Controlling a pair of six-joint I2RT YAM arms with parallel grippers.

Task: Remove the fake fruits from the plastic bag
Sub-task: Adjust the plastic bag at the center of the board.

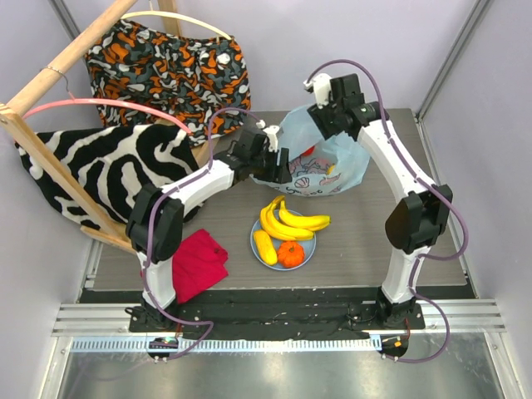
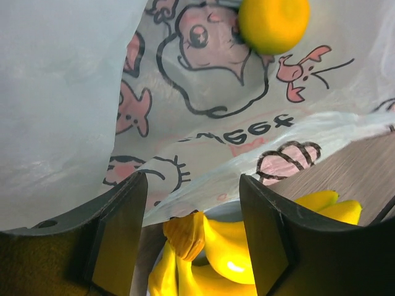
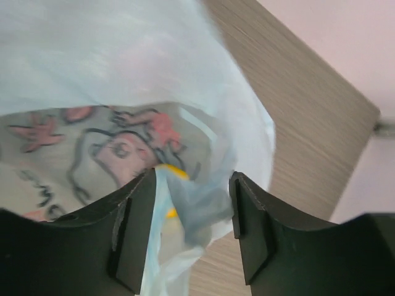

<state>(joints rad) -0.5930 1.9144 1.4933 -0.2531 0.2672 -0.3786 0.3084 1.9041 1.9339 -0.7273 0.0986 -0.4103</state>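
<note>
3 fruits already sit on the plate (image 1: 311, 243): banana bunch (image 1: 291, 220), oblong yellow piece (image 1: 264, 247) and ribbed orange one (image 1: 291, 253). The plastic bag (image 1: 349, 158) lies on the desk (image 1: 374, 241) just behind the plate, w/ both arms at it.

Left fingers (image 2: 117, 234) are spread apart w/ nothing between them, hovering at the bag's left edge. A round yellow-green fruit (image 2: 274, 21) shows further in. Right fingers (image 3: 133, 228) are also apart, w/ a fold of bag film hanging in the gap. I can't tell if the film touches either pad.

Risks as I judge them:
- The film is thin and crinkly. If I close the right side on that 1 fold, it may slip out or lift the whole bag, tipping fruit onto the desk to roll away.
- The left side could pinch film instead of fruit, since the film drapes close round the fruit.
- The bag is near the plate, so dragging it fwd could sweep the bananas off.

Hard to read: the bag mouth and loop handles aren't clear in any view. From above I see a red shape (image 1: 309, 154) and a yellow spot thru the film, so I'd guess 2 remain, but the count is unsure. Neither wrist cam shows the bag's bottom.
</note>
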